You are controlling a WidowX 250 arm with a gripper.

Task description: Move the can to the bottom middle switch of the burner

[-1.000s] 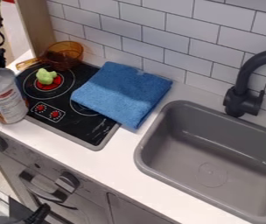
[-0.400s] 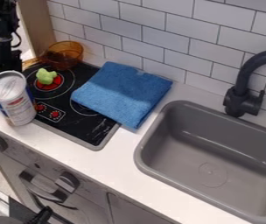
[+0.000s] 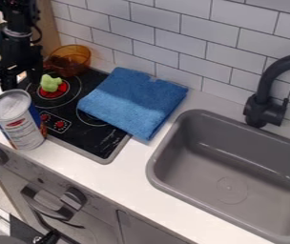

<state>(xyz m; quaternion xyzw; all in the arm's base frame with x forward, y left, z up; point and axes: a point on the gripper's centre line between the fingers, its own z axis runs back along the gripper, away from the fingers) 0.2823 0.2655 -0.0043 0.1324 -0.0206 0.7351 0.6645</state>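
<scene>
Camera view: find the can at the left, on the near strip of the white table, beside the front-left edge of the black burner and partly in front of it. Stands upright, as far as can be seen, with its long axis close to vertical and running from upper left to lower right across the view. Points its round, pale lid upward, base down, and turns a red, white and blue label toward the camera. Just behind and above the lid, note the black tool, hanging down; spread wide, not gripping the can. To the right of the can, see two red knobs on the burner, and farther back a green toy on the red ring. Behind that, see an amber pan; to the right, a folded blue cloth lying partly over the burner, then a grey sink and a dark faucet.
</scene>
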